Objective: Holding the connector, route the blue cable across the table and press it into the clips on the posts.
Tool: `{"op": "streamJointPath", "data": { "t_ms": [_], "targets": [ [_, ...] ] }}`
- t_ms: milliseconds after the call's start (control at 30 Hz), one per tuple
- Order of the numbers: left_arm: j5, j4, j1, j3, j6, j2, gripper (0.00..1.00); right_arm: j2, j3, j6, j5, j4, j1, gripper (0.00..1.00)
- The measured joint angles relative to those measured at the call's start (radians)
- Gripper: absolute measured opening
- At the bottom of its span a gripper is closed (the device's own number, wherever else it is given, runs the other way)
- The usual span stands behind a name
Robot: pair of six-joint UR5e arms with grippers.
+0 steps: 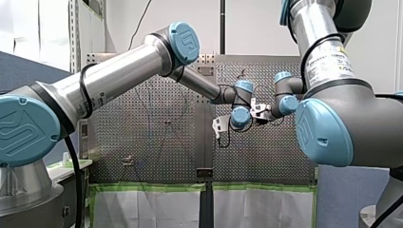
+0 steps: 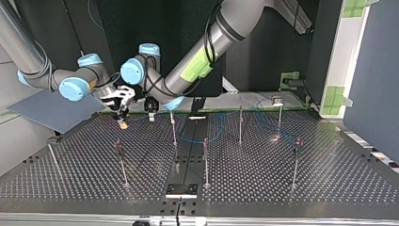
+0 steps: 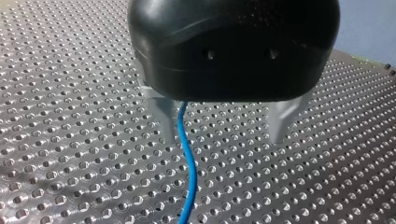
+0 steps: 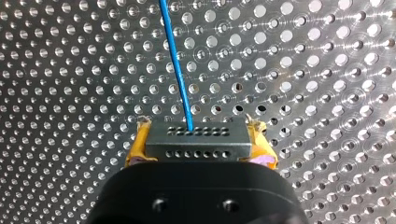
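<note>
In the right wrist view my right gripper [image 4: 198, 145] is shut on the grey connector [image 4: 196, 136], one yellow pad on each end of it. The blue cable [image 4: 180, 70] leaves the connector's face and runs ahead over the perforated table. In the left wrist view my left gripper [image 3: 223, 138] is open just above the table. The blue cable [image 3: 189, 163] passes between its metal fingers [image 3: 162, 119], close to one and apart from the other. In the top view both grippers hang near the far edge, my right gripper [image 2: 121, 113] beside my left gripper [image 2: 150, 115].
Several thin posts stand on the table, among them a post [image 2: 173, 127] near the grippers, a post [image 2: 240, 125] past the middle and a post [image 2: 205, 162] nearer the camera. Loose blue cable [image 2: 214, 136] lies looped among them. A grey panel [image 2: 51, 110] lies at the top view's left.
</note>
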Motion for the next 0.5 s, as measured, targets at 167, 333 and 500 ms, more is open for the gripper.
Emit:
{"op": "streamJointPath", "data": {
  "t_ms": [167, 333, 500],
  "targets": [
    [-0.021, -0.007, -0.002, 0.000, -0.001, 0.000, 0.00, 0.000, 0.000, 0.000, -0.001, 0.004, 0.002, 0.00],
    [-0.050, -0.023, -0.001, 0.000, -0.002, 0.000, 0.00, 0.000, 0.000, 0.000, -0.007, 0.006, 0.007, 0.00],
    [-0.073, -0.031, -0.001, -0.001, -0.009, 0.000, 0.00, -0.001, 0.000, 0.000, -0.019, 0.006, 0.009, 0.00]
  ]
}}
